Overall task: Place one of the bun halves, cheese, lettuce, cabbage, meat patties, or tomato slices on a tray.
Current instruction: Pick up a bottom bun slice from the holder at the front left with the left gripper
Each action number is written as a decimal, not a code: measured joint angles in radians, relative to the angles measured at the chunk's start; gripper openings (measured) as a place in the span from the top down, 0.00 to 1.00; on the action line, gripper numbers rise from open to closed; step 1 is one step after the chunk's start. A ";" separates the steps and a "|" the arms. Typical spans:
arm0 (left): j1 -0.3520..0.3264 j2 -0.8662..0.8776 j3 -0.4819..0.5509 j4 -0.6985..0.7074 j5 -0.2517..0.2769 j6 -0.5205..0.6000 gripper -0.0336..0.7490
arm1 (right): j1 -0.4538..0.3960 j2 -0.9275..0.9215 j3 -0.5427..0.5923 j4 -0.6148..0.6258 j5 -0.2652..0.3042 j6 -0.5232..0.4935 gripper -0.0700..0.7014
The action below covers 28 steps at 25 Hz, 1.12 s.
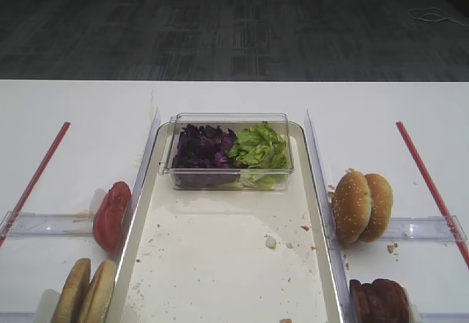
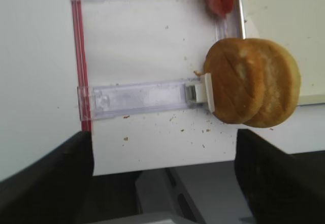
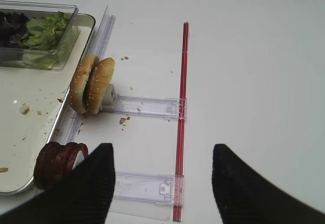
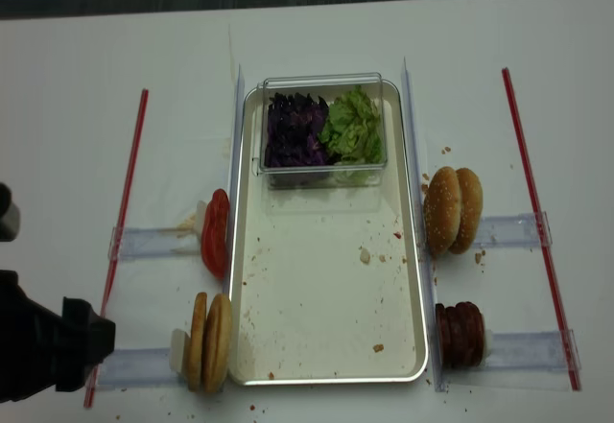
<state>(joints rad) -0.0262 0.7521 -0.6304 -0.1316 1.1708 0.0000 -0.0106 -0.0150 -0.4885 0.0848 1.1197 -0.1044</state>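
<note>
Tray [image 4: 251, 250] bare but for crumbs; both grippers wide and holding nothing.

The plain buns [image 4: 209, 341] stand on edge just outside the tray's left rim at its near corner, against a clear holder [image 2: 144, 98]; the left gripper [image 2: 162, 158] hangs short of them over the table edge, jaws spread wide, fingers [image 2: 51, 178] well clear of the crust. The tomato slices [image 4: 216, 234] stand on edge further along that rim. The lettuce [image 4: 353, 130] and cabbage [image 4: 295, 130] share a clear box [image 4: 323, 82] at the tray's far end. Beside the right rim, seeded buns [image 4: 454, 210] and patties [image 4: 460, 333] stand on edge; the right gripper [image 3: 162, 183] hovers near the patties, jaws apart, over the table by the red strip [image 3: 182, 112].
</note>
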 joint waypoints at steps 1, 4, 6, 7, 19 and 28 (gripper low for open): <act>0.000 0.049 0.000 0.000 0.002 0.000 0.24 | 0.000 0.000 0.000 0.000 0.000 0.000 0.31; 0.000 0.180 0.000 0.000 -0.002 -0.005 0.24 | 0.000 0.000 0.000 0.000 0.000 -0.002 0.31; 0.000 0.254 -0.002 0.000 -0.017 0.000 0.24 | 0.000 0.000 0.000 0.000 0.000 -0.002 0.31; 0.000 0.289 -0.005 0.000 -0.027 0.000 0.24 | 0.000 0.000 0.000 0.000 0.000 -0.002 0.31; 0.000 0.392 -0.021 -0.014 -0.089 0.034 0.24 | 0.000 0.000 0.000 0.000 0.000 -0.004 0.31; -0.048 0.392 -0.083 -0.122 -0.084 0.009 0.24 | 0.000 0.000 0.000 0.000 0.000 -0.004 0.31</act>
<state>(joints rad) -0.0742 1.1437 -0.7131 -0.2538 1.0870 0.0087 -0.0106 -0.0150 -0.4885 0.0848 1.1197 -0.1082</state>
